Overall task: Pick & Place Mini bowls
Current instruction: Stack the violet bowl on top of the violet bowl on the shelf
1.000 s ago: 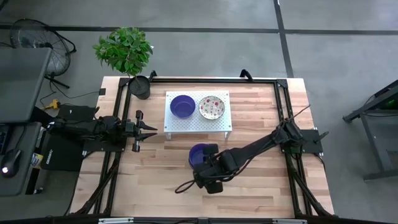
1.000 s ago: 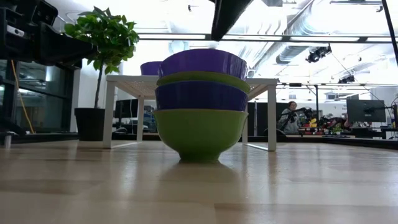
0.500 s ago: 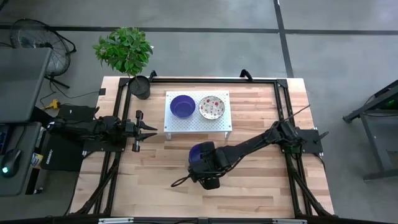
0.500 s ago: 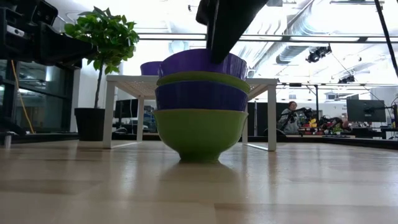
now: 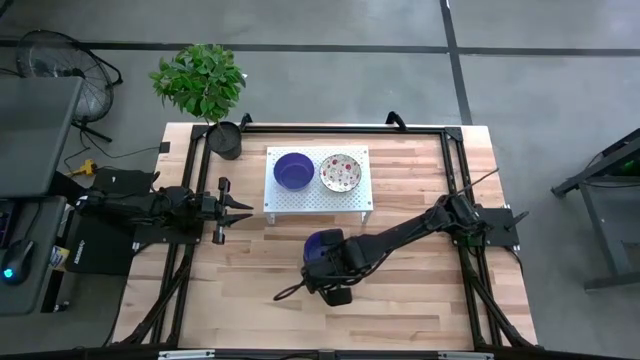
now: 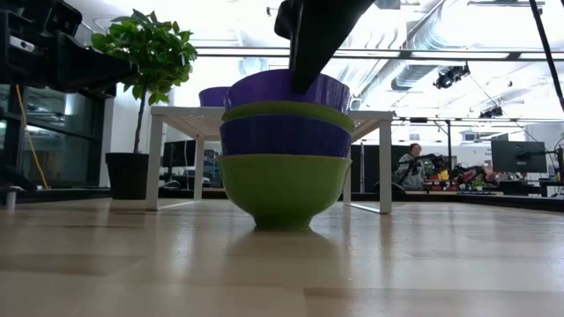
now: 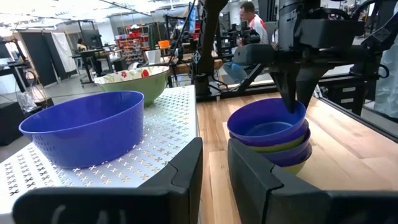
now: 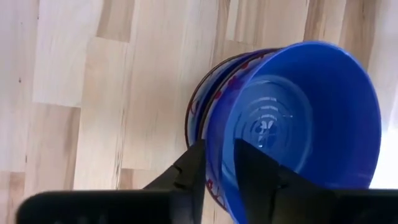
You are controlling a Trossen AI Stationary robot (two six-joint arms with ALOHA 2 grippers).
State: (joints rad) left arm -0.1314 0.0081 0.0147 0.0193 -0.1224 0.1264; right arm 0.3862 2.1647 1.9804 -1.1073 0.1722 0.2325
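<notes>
**Right gripper straddles the rim of the top blue bowl**

The wooden table (image 5: 420, 300) carries a white perforated stand (image 5: 317, 196) near its far edge. On the stand sit a blue bowl (image 5: 293, 170) and, beside it, a cream bowl (image 5: 340, 172) with a red-and-green speckled inside. In front of the stand, on the bare wood, stands a stack of bowls (image 6: 284, 150): green outsides alternating with blue, a blue one uppermost (image 8: 305, 118). The right gripper (image 5: 330, 272) is at this stack, its fingers (image 8: 193, 163) straddling the top bowl's near rim, one outside and one inside. The left gripper (image 5: 240, 211) waits at the table's left side, its fingers (image 7: 186, 171) slightly parted, holding nothing. A potted plant (image 5: 205, 85) stands at the far left corner. No writing can be read.
</notes>
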